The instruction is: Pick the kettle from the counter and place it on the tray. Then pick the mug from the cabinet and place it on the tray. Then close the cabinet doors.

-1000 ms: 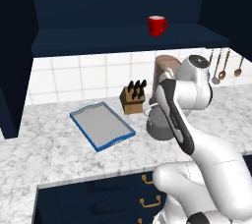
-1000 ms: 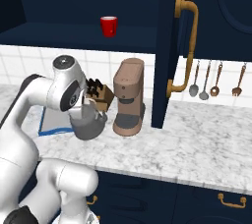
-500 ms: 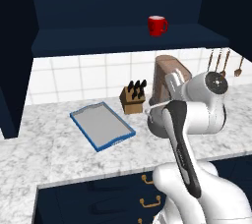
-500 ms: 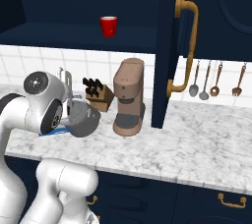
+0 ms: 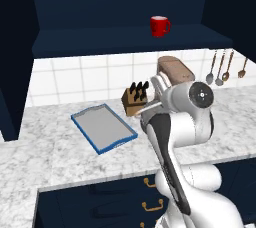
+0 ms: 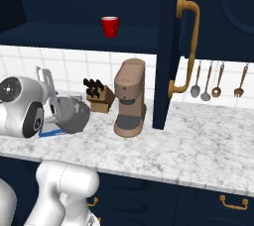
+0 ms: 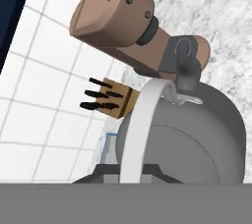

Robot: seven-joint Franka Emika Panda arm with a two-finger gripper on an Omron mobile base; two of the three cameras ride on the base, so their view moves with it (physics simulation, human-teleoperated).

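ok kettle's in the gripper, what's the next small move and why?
Probably carry the kettle left until it hangs over the tray, then lower. The gripper holds it by the handle beside the coffee machine, and the tray lies left of the knife block.

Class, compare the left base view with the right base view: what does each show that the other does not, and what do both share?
Left base view alone: the whole tray, bare, its full blue rim showing on the counter.

Right base view alone: the kettle held up beside the arm, and a cabinet door with its brass handle.

Both share: the red mug on the cabinet shelf, the knife block, the brown coffee machine, the hanging utensils and the marbled counter.
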